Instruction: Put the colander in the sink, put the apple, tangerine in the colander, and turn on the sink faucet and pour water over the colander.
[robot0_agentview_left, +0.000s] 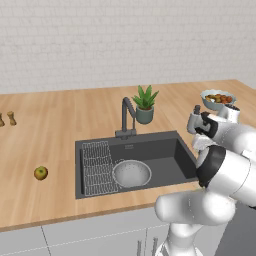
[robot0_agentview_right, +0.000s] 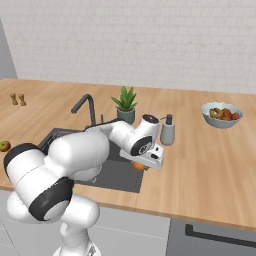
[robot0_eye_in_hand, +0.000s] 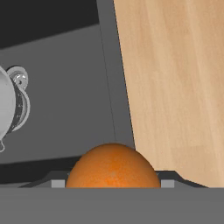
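at the sink's right edge, the gripper (robot0_agentview_right: 141, 166) is seen pinching the tangerine (robot0_eye_in_hand: 113, 166), which is held between the jaws above the seam where the dark basin meets the wooden counter (robot0_agentview_right: 210, 165). inside the sink (robot0_agentview_left: 165, 150), the colander (robot0_agentview_left: 131, 173) is set on the basin floor, just beside the wire grid rack (robot0_agentview_left: 97, 167) lying at its 9 o'clock; in the hand view the colander's pale rim is caught at 9 o'clock with the silver drain (robot0_eye_in_hand: 19, 94) just beside it. the apple (robot0_agentview_left: 41, 173) is left on the counter, well apart from the sink at its 9 o'clock. the sink faucet (robot0_agentview_left: 127, 116) is stood at the basin's 12 o'clock, with a potted plant (robot0_agentview_left: 145, 105) near it. a soap dispenser (robot0_agentview_right: 168, 131) and a bowl of mixed fruit (robot0_agentview_right: 222, 114) are placed toward 2 o'clock of the basin.
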